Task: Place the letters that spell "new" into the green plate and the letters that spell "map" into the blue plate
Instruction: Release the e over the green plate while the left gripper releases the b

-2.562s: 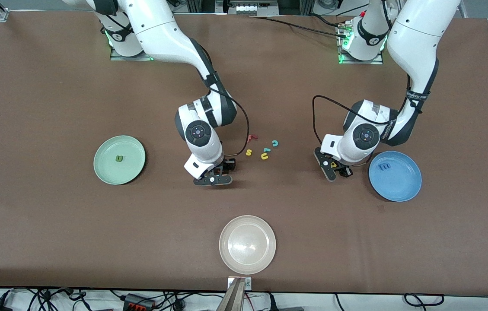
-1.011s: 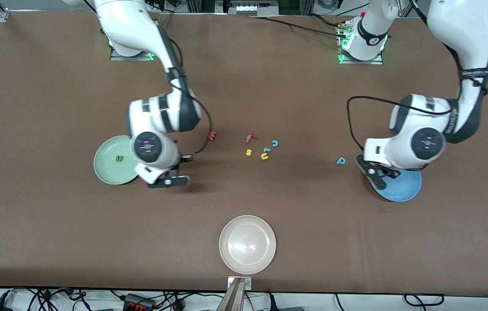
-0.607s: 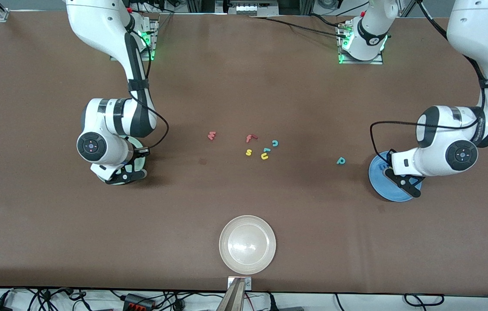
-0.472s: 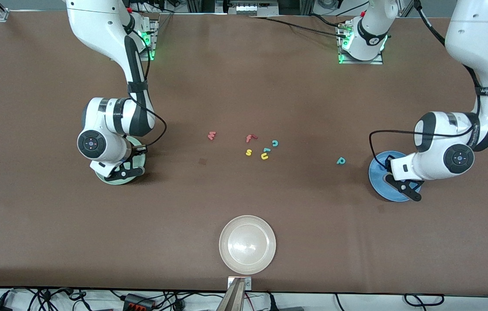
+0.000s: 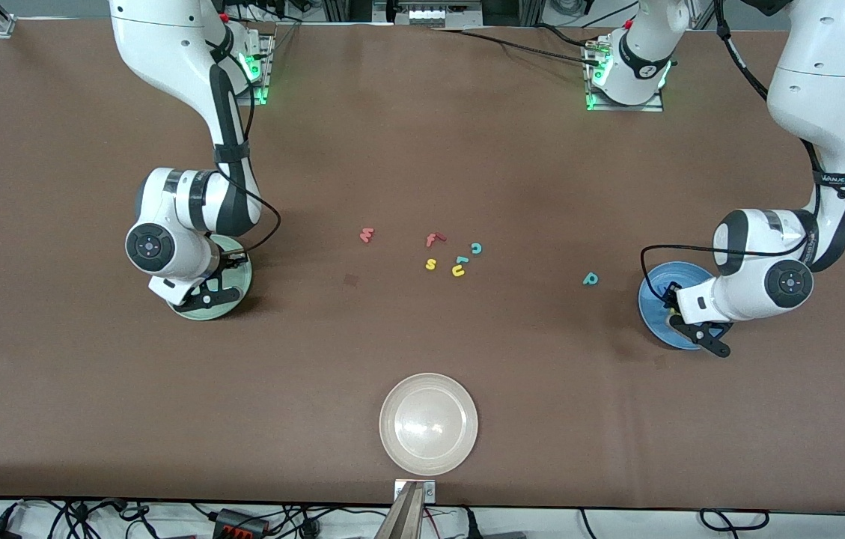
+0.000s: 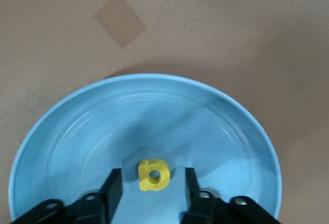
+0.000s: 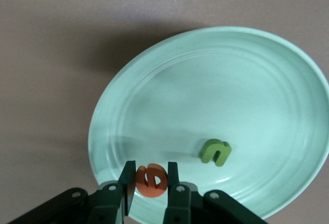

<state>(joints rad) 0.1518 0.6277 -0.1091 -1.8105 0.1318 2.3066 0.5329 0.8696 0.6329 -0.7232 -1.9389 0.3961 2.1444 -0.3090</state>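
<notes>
Orange e (image 7: pixel 151 181) gripped, right jaws | yellow a (image 6: pixel 153 174) between open left jaws

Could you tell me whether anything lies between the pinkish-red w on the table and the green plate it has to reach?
Nothing visible does. The pinkish-red w lies on bare table, and only open brown surface separates it from the green plate, where the right gripper holds the orange e.

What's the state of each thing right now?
Left gripper: open over blue plate.
Yellow a: loose between its fingers.
Right gripper: shut on orange e, over green plate.
Green n: in green plate.
Pinkish-red w, teal p: on table.
</notes>
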